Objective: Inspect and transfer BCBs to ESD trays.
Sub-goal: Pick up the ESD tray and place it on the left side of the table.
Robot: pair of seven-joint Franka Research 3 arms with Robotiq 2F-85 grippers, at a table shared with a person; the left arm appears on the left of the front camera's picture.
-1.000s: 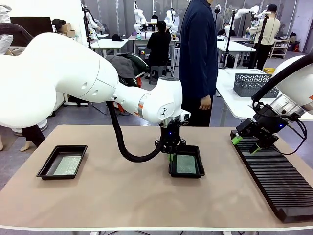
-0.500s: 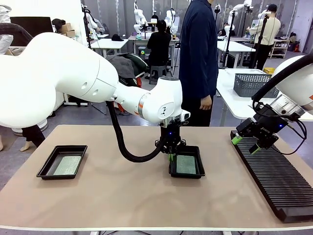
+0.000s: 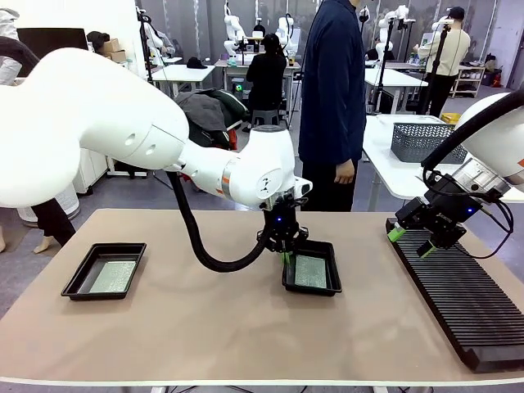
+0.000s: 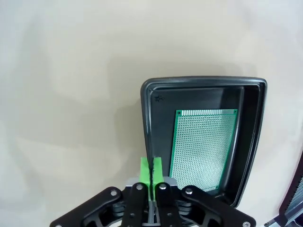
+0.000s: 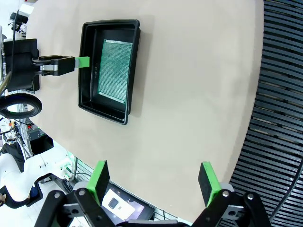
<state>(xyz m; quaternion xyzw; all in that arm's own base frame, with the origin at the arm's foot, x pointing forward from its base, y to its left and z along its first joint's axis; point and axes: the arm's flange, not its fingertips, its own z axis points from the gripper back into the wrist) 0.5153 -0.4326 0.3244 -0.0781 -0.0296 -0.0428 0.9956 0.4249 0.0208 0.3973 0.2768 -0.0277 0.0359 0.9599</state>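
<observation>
A tan surface (image 3: 205,327) carries two ESD trays: one black tray (image 3: 105,271) near its left edge and a second tray (image 3: 312,269) near the middle, each with a green BCB lying flat inside. The middle tray's BCB (image 4: 202,142) sits toward one side of its well, and the left tray's BCB (image 3: 113,276) fills most of its floor. A long black ribbed rack (image 3: 458,303) lies along the right edge. Behind, a person in dark blue (image 3: 332,98) stands at the far side, and a grey mesh basket (image 3: 426,141) rests on a white table beyond.

The left arm reaches across to the middle, its left gripper (image 3: 284,255) pointing down just over the near-left rim of the middle tray, jaws closed with the rim between them. The right gripper (image 3: 407,241) hangs tilted above the rack's far end, jaws spread wide and empty.

Compared with a second ago, the left arm's wrist and forearm have swung slightly leftward and tilted, and the middle tray and its board have shifted slightly with them; the right arm, the left tray and its board are unchanged.
</observation>
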